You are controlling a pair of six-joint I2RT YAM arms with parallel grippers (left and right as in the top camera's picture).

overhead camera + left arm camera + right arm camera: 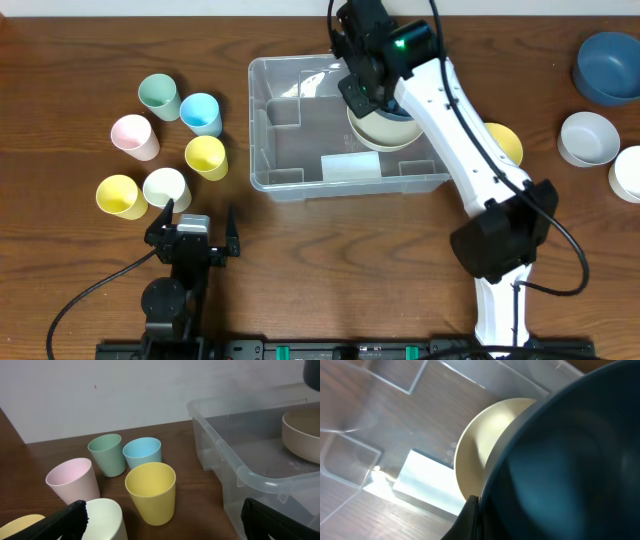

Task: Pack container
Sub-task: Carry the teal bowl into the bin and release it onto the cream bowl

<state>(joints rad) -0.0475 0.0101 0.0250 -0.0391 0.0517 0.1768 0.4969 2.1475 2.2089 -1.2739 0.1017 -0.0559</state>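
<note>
Because the right arm point(470, 150) stretches across the table, it covers part of a yellow bowl point(505, 142) beside the container point(258, 120), and its wrist housing hides the fingertips of the right gripper point(362, 98) from above. A white bowl point(628, 172) is cut off by the overhead picture's right edge. In the right wrist view a dark blue bowl point(560, 460) fills most of the frame, blurred by closeness. Both black fingers show, at its rim. There are six cups to the left of the container: green point(158, 95), light blue point(201, 112), pink point(133, 135), pale cream point(165, 187) and two yellow point(206, 155). There are six bowls: a blue one point(608, 65), a grey-white one point(588, 137), the white and the yellow ones outside, and a cream bowl point(385, 130) inside the container with the dark blue one just above it. The clear container sits at the centre of the table, its white label point(350, 167) on the base near the front wall. The right arm reaches forward and leftward over the container's right half, jaws clamped on the dark blue bowl. The left arm point(175, 290) is folded low near the table's front edge. The left gripper point(200, 210) is spread wide, holds nothing and faces the cups.
</note>
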